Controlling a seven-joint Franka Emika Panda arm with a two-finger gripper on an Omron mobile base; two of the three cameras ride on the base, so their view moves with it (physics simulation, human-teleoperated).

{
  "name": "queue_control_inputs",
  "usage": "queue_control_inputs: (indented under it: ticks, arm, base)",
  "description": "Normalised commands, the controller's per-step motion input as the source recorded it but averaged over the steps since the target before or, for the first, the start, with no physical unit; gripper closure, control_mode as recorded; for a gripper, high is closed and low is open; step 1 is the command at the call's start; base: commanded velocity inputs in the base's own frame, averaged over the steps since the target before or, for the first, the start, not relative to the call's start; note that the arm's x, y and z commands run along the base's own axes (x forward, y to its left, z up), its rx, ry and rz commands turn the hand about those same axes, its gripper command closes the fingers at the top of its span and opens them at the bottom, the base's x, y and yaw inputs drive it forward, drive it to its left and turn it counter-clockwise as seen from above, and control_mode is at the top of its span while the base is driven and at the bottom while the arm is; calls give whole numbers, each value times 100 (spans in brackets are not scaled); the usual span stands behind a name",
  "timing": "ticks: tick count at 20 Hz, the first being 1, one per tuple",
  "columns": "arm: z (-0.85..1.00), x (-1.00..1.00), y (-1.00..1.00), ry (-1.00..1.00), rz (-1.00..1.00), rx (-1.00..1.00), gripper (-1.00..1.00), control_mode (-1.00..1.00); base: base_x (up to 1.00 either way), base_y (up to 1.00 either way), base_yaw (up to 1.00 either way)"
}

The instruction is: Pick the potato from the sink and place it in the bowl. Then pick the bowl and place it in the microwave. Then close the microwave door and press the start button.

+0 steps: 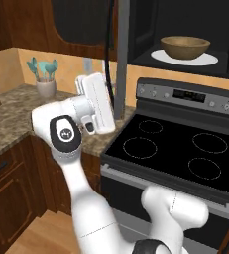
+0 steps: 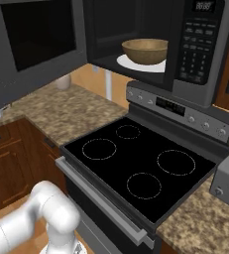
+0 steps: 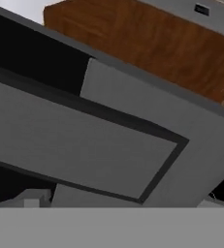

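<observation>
The grey inner panel of the microwave door [image 2: 36,42] is being faced by the gripper [image 1: 97,101], whose jaws are being held spread and empty. From the gripper, the door is lying in the middle of the view, long axis slantwise; the bowl [image 2: 144,50] is sitting inside the microwave [image 2: 200,47].

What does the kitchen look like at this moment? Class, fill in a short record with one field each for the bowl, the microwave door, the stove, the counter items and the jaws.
bowl: wooden bowl sits on the white turntable plate inside the microwave
microwave door: door swung open to the left
potato: cannot be seen inside the bowl from these angles
stove: black cooktop below the microwave, nothing on it
counter items: cup of teal utensils on the granite counter
jaws: open, close to the door's face
</observation>
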Motion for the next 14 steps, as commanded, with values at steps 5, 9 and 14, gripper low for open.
queue_control_inputs:
  ticks: [5,9,14]
  arm:
    - [78,-9,-100,-21,0,32,-100,-100]
    - [75,-1,-91,-19,0,31,-100,-100]
    - [74,0,-74,-8,0,26,-100,-100]
  base:
    - [0,0,0]
    - [0,0,0]
    - [0,0,0]
